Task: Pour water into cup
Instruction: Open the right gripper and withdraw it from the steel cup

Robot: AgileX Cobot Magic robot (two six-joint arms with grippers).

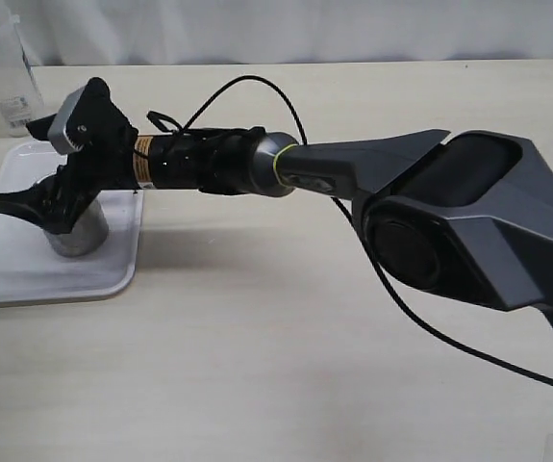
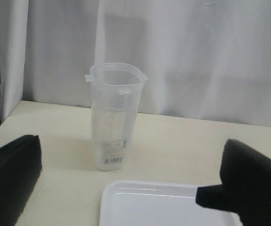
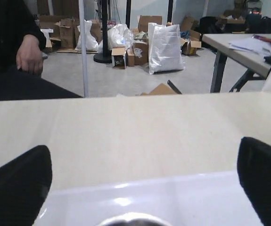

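Note:
The steel cup (image 1: 79, 234) stands upright on a white tray (image 1: 26, 274) at the left. My right gripper (image 1: 43, 168) reaches across from the right and is open, with its black fingers spread on either side of the cup's top. In the right wrist view only the cup's rim (image 3: 133, 219) shows, below the open right gripper (image 3: 142, 157). My left gripper (image 2: 121, 174) is open and empty, and it is not in the exterior view. Any water in the plastic container is too faint to make out.
A tall translucent plastic container (image 2: 114, 117) with a barcode label stands on the table behind the tray's back left corner (image 2: 111, 193), and also shows in the exterior view (image 1: 2, 67). A black cable (image 1: 430, 327) trails over the table at the right. A person sits beyond the table edge (image 3: 29, 52).

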